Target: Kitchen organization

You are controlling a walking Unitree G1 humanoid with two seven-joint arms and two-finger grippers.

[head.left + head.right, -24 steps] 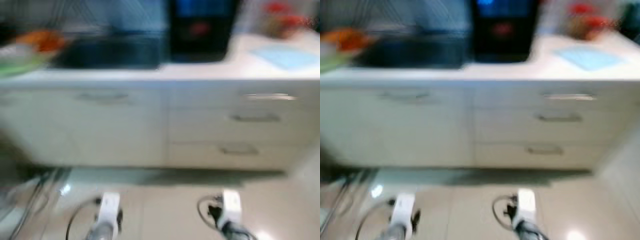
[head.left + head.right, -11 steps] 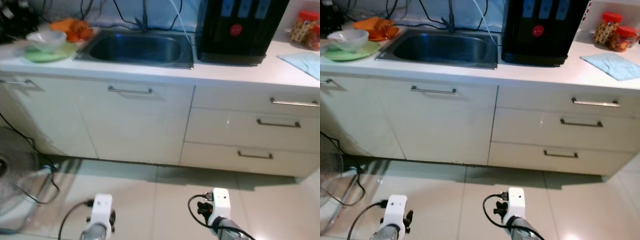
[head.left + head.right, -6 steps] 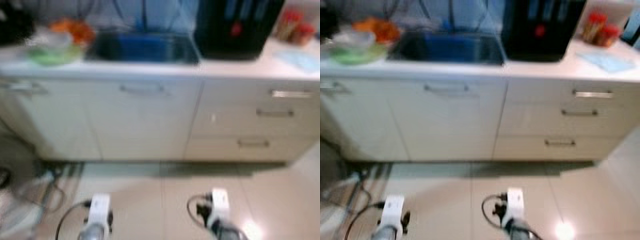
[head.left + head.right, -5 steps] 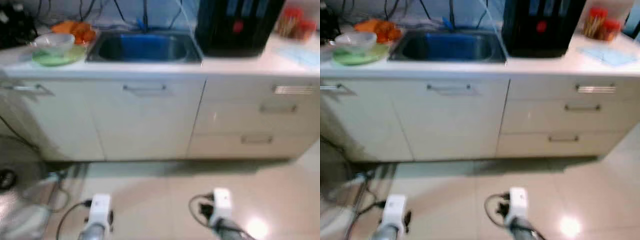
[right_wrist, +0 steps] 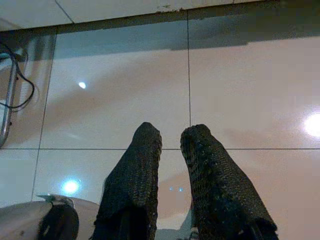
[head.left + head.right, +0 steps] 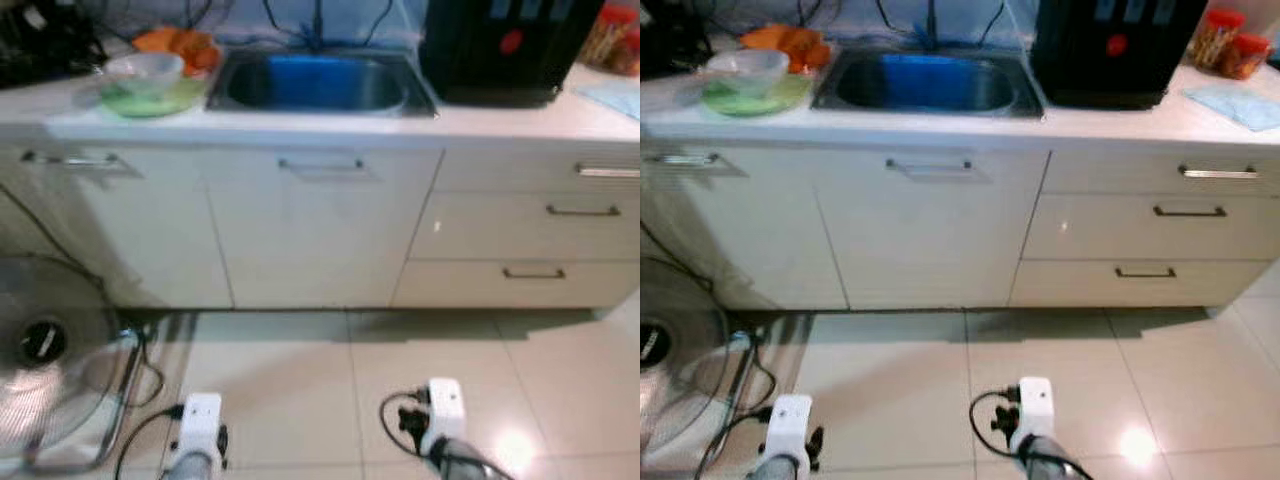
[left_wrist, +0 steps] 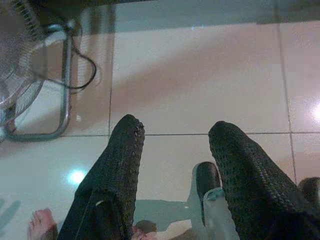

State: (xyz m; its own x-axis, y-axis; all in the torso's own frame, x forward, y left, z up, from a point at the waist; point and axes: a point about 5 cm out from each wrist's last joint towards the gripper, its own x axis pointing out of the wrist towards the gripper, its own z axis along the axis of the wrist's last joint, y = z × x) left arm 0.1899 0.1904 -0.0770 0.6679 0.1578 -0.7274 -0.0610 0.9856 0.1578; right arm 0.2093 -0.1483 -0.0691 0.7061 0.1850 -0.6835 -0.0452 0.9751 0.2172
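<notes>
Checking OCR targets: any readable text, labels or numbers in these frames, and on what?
No text is legible.
Black appliance: a red mark and blue panels, too blurred to read.
Red-lidded jars: labels too small to read.
Fan: hub mark too blurred to read.

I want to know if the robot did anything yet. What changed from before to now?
Only the camera and both tools moved a little: the view swung towards the robot's left, so the floor fan shows more. The bowl, sink and black machine stay on the counter. The left tool and right tool still hang over the floor tiles, holding nothing.
</notes>
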